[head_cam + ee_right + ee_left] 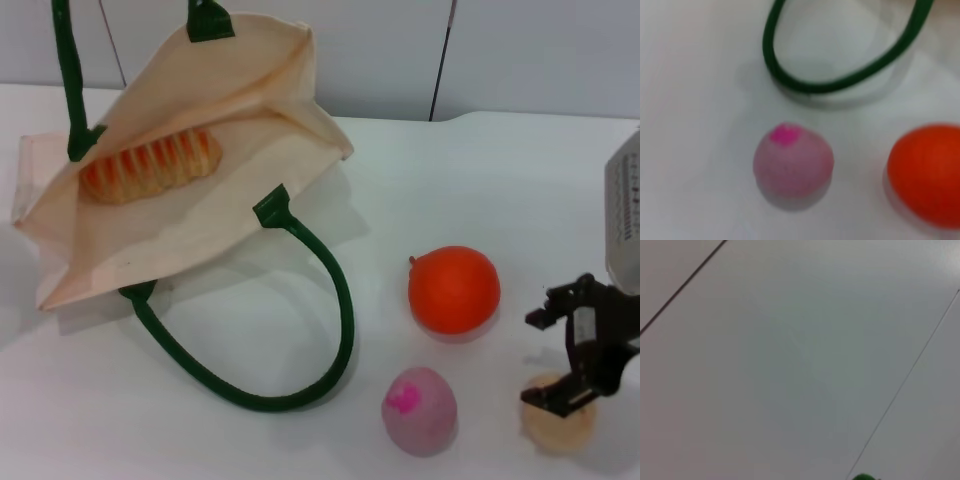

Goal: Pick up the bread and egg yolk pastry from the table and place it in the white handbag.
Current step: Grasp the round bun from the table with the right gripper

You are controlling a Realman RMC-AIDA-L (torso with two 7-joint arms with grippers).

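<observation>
The bread (150, 164), a tan loaf with orange-red ridges, lies inside the open mouth of the white handbag (210, 215), which is held open at the back left with one green handle (300, 390) looped toward the front. The egg yolk pastry (556, 430), a pale tan ball, sits on the table at the front right. My right gripper (548, 358) is open just above the pastry and partly covers its top; nothing is in it. The right wrist view does not show the pastry. My left gripper is out of view.
A round orange fruit (453, 288) (927, 172) sits left of and behind the pastry. A mauve egg with a pink top (419, 410) (792, 161) sits to the pastry's left. The table's back edge meets a grey panelled wall (400, 50).
</observation>
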